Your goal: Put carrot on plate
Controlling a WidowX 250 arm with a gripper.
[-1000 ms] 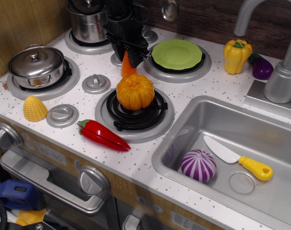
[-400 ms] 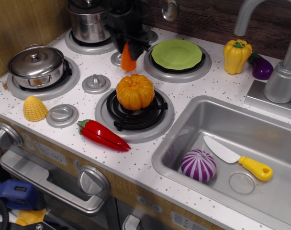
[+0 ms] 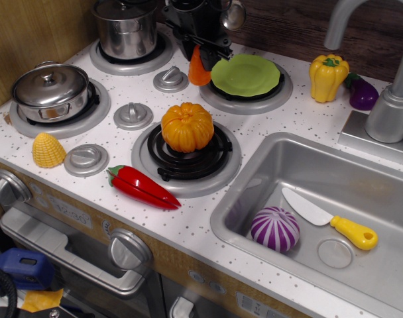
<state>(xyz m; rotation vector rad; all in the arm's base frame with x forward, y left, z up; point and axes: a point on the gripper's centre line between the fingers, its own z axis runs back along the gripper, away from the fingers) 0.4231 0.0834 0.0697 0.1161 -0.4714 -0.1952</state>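
The orange carrot hangs point-up from my black gripper, which is shut on its narrow top. It is held in the air just left of the lime-green plate. The plate lies on the back right burner and holds nothing. The carrot's lower end is level with the plate's left rim.
An orange pumpkin sits on the front burner. A red chili and a yellow corn lie at the front left. Two steel pots stand at the left and back. A yellow pepper, an eggplant and the sink are to the right.
My gripper has lifted the carrot and carried it up and to the right, from beside the pumpkin to the plate's left edge.
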